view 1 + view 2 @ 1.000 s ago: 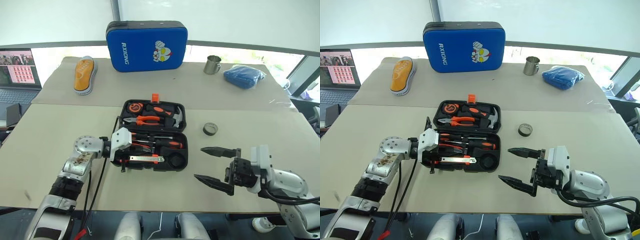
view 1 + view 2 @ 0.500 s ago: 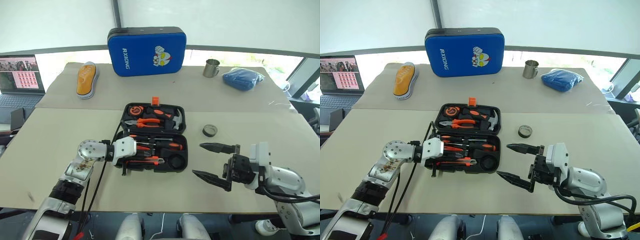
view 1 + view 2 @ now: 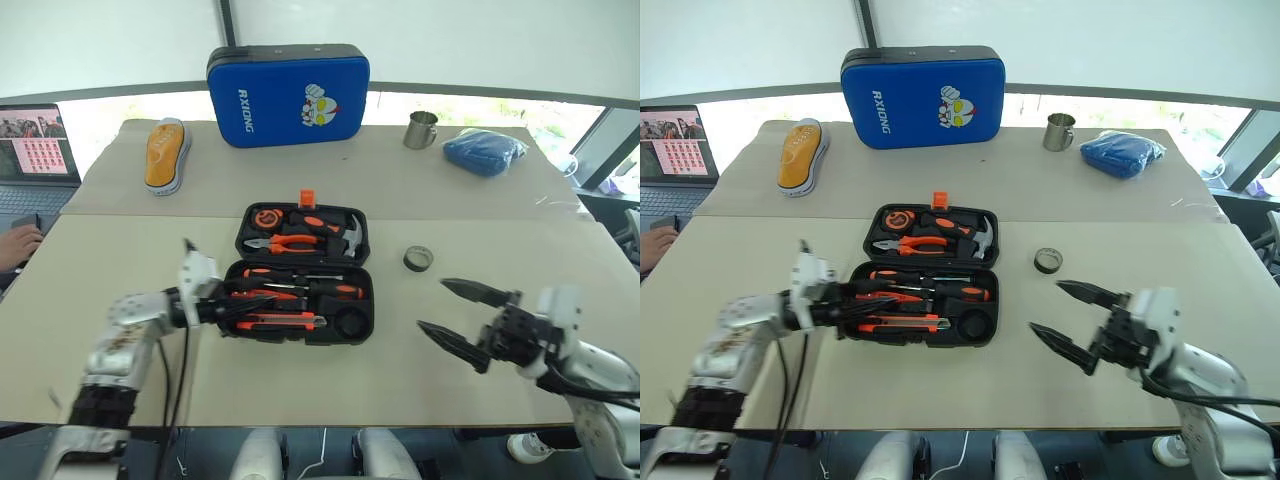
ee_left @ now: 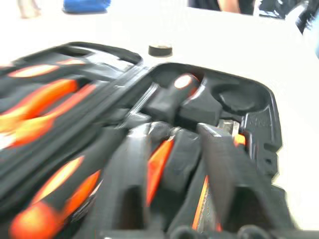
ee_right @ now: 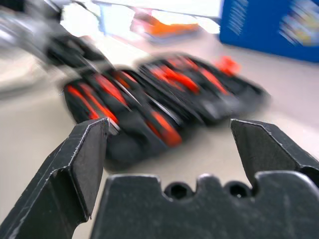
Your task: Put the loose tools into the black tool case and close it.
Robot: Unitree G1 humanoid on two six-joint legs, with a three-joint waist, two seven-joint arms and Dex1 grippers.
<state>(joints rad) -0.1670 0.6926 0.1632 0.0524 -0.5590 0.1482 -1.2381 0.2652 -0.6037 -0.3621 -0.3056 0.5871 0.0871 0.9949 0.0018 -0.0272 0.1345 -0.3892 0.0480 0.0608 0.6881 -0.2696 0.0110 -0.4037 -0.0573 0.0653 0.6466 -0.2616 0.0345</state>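
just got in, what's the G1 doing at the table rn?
It is packing a black tool case, which lies open on the table with screwdrivers, a utility knife and other tools already in its slots. The left claw is at the case's left edge, holding nothing that can be made out. The right claw hangs open and empty to the right of the case. A small dark tape roll is loose on the table, and the lid is not yet closed.

A black tool case holds black-and-orange tools, with an orange latch on its lid edge. Behind it stands a blue case printed with a white, red and yellow cartoon figure, beside an orange shoe with a white sole. A dark tape roll lies on the beige table, near a blue cloth and a silver mug.
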